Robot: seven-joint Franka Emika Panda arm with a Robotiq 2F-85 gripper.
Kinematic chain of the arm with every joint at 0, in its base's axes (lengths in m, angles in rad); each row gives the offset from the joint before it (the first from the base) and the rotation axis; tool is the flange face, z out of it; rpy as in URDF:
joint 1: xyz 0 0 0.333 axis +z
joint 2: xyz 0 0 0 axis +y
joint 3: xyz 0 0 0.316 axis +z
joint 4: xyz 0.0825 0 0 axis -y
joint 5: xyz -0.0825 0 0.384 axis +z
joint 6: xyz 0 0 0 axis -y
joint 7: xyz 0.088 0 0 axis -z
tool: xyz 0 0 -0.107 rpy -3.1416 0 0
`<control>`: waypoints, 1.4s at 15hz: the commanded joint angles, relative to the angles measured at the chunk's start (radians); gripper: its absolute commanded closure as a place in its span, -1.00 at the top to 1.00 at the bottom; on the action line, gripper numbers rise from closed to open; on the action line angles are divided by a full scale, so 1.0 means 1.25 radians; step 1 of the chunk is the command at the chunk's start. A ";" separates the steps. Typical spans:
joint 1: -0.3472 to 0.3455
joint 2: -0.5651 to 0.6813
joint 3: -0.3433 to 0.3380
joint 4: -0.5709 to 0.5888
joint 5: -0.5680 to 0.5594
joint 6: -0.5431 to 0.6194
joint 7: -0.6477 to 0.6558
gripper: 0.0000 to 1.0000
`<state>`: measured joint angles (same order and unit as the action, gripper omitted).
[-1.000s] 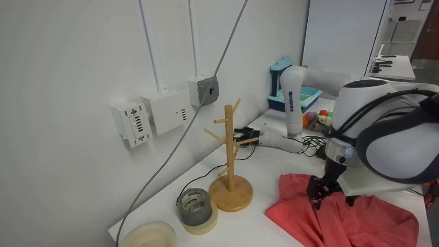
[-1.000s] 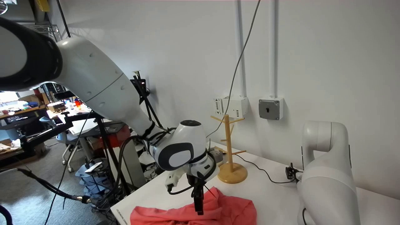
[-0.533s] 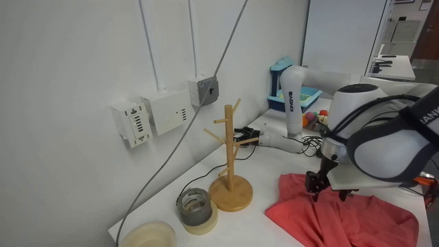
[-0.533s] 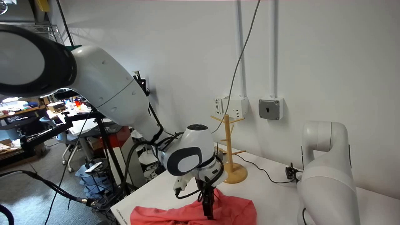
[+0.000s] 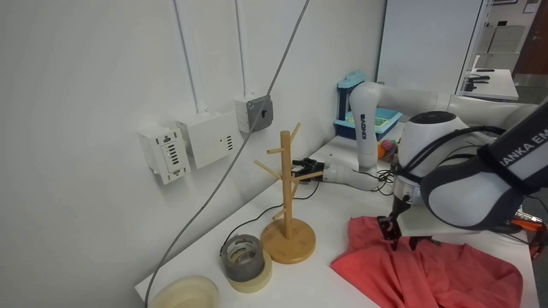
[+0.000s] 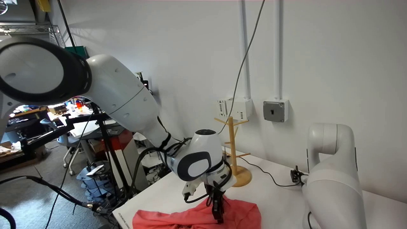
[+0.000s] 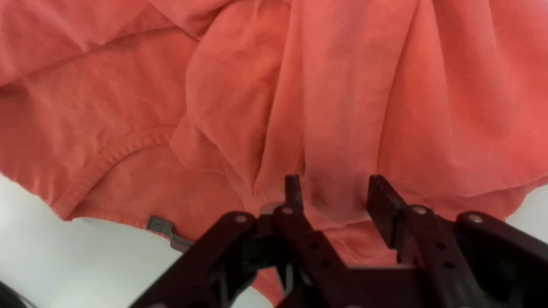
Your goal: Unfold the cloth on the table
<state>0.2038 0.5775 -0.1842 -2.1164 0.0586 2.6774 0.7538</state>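
White worktop (image 5: 317, 282); coral cloth (image 5: 449, 273) lies crumpled at lower right in an exterior view. Wrist view shows a dark tag (image 7: 165, 229), lower left. Hand (image 7: 335, 190): fingertips apart, cloth showing between, contact unclear.

White, rounded Franka arm (image 6: 127, 98), dark-rimmed joints (image 6: 31, 68) | looping black cables (image 6: 143, 155) | silver wrist collar (image 5: 404, 191) | pale "ANKA EM" lettering (image 5: 525, 149) | dark, screw-dotted claw (image 7: 332, 192)

"KINOVA" stands on the white rear arm (image 5: 364, 147), "ANKA EM" on the nearer arm (image 5: 524, 147).
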 commanded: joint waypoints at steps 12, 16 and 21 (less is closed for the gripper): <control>0.092 -0.008 -0.056 0.012 -0.072 0.083 0.059 -0.98; 0.154 -0.035 -0.053 0.004 -0.111 0.127 0.075 -0.98; 0.188 -0.062 0.026 -0.007 -0.097 0.143 0.042 -0.98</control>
<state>0.4333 0.5418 -0.2005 -2.0831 -0.0522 2.8251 0.8218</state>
